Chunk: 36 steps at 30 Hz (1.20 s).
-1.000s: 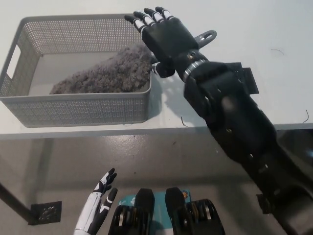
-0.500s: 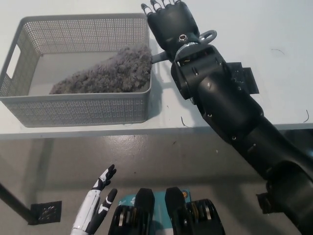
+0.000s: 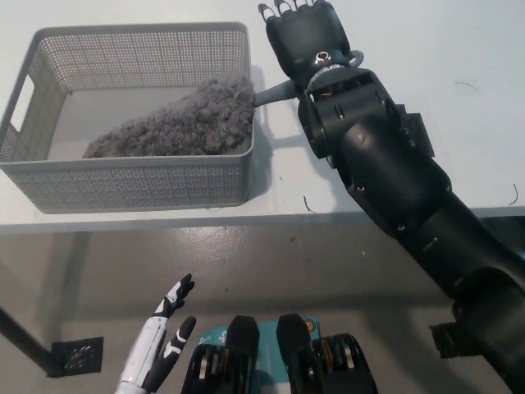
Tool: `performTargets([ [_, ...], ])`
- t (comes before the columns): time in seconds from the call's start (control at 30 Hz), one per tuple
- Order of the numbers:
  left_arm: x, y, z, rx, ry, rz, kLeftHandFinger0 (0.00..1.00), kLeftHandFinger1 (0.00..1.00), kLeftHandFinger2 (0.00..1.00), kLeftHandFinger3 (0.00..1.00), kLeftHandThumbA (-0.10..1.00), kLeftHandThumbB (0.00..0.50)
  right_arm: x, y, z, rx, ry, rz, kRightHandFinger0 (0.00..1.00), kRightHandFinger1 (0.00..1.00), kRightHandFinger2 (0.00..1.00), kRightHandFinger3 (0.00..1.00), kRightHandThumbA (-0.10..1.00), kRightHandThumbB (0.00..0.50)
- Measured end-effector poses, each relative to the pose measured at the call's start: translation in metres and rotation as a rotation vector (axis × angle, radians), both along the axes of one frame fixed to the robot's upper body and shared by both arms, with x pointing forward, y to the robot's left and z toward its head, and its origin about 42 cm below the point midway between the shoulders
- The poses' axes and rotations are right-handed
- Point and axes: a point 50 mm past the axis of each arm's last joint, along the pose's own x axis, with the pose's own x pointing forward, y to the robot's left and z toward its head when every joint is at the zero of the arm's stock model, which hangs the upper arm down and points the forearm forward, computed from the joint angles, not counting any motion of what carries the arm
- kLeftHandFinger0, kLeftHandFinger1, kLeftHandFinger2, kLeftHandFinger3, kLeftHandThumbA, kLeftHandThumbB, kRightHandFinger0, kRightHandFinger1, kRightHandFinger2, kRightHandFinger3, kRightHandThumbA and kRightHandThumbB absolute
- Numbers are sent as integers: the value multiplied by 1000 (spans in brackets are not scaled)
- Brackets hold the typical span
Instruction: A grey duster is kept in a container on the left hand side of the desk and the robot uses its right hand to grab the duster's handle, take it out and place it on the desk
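Right hand (image 3: 305, 37) has shifted up-picture and a bit right over the last second: it was above the basket's (image 3: 123, 176) far right corner, now it's clear of the rim and out over the desk (image 3: 467, 49), past the handle (image 3: 275, 93). The forearm has swung in with it and now covers the middle of the handle. Duster (image 3: 180, 123), basket and left hand haven't moved.

Current state:
- Right hand: back of hand faces the camera, fingertips (image 3: 283, 8) reach nearly to the top edge. Fingers stretched out and slightly apart, nothing in them. The handle passes under the wrist, not the palm. Can't tell whether wrist and handle touch.
- Duster: fluffy grey head lies inside the basket, heaped against the right wall. The handle pokes out over the right rim, angled up-picture to the right. Its loop end (image 3: 355, 57) shows just right of the wrist, over the desk.
- Basket: grey mesh, on the left side of the desk, near the front edge.
- Left hand (image 3: 164, 336): low at lower left, below the desk edge, over the floor. Fingers extended and spread, holding nothing.
- Small black item (image 3: 417, 131) on the desk, partly hidden behind the right forearm; can't make out what it is.
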Motion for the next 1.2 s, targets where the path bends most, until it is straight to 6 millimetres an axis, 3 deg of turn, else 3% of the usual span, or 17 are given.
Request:
performTargets([
  [0.3, 5, -2, 4, 5, -19, -10, 1000, 1000, 1000, 1000, 1000, 72, 9, -7, -18, 1, 74, -36, 1000, 1000, 1000, 1000, 918, 500],
  [0.53, 7, -3, 5, 7, -22, -13, 1000, 1000, 1000, 1000, 1000, 68, 24, -16, -48, -17, 146, -91, 1000, 1000, 1000, 1000, 881, 500],
  [0.67, 8, -3, 6, 7, -25, -14, 1000, 1000, 1000, 1000, 1000, 62, 30, -18, -59, -19, 157, -104, 1000, 1000, 1000, 1000, 719, 500],
  [0.7, 8, -3, 6, 7, -24, -14, 1000, 1000, 1000, 1000, 1000, 58, 32, -20, -65, -19, 158, -105, 1000, 1000, 1000, 1000, 622, 500],
  [0.73, 8, -3, 5, 7, -22, -14, 1000, 1000, 1000, 1000, 1000, 65, 33, -21, -68, -19, 156, -102, 916, 828, 704, 804, 453, 378],
  [0.77, 8, -3, 5, 7, -20, -14, 1000, 1000, 1000, 1000, 1000, 73, 34, -23, -71, -21, 154, -100, 453, 362, 516, 649, 366, 327],
  [0.8, 8, -3, 4, 7, -18, -13, 1000, 1000, 1000, 1000, 1000, 73, 34, -24, -74, -21, 151, -98, 41, 124, 282, 426, 326, 235],
  [0.83, 8, -3, 4, 8, -16, -13, 1000, 1000, 1000, 1000, 1000, 61, 35, -25, -77, -23, 149, -96, 2, 11, 184, 257, 221, 191],
  [0.87, 8, -2, 3, 8, -13, -12, 1000, 1000, 1000, 1000, 1000, 62, 36, -26, -80, -23, 144, -92, 0, 2, 188, 219, 191, 183],
  [0.9, 8, -2, 2, 8, -10, -12, 1000, 1000, 1000, 1000, 1000, 51, 36, -28, -83, -24, 141, -90, 0, 14, 226, 204, 185, 150],
  [0.93, 7, -2, 1, 9, -7, -11, 1000, 1000, 1000, 1000, 1000, 41, 37, -29, -87, -24, 139, -86, 0, 68, 356, 291, 228, 64],
  [1.03, 7, -2, -1, 10, 2, -10, 1000, 1000, 1000, 1000, 1000, 27, 37, -34, -98, -19, 135, -78, 0, 117, 428, 361, 245, 37],
  [1.07, 7, -2, -1, 10, 4, -10, 1000, 1000, 1000, 1000, 1000, 27, 37, -35, -101, -16, 132, -73, 0, 82, 403, 356, 270, 58],
  [1.13, 7, -2, -2, 10, 8, -9, 1000, 1000, 1000, 1000, 1000, 22, 37, -38, -106, -4, 124, -63, 0, 15, 333, 302, 214, 78],
  [1.2, 7, -2, -3, 10, 10, -9, 1000, 1000, 1000, 1000, 1000, 22, 38, -40, -107, 25, 107, -48, 0, 0, 291, 288, 267, 56],
])
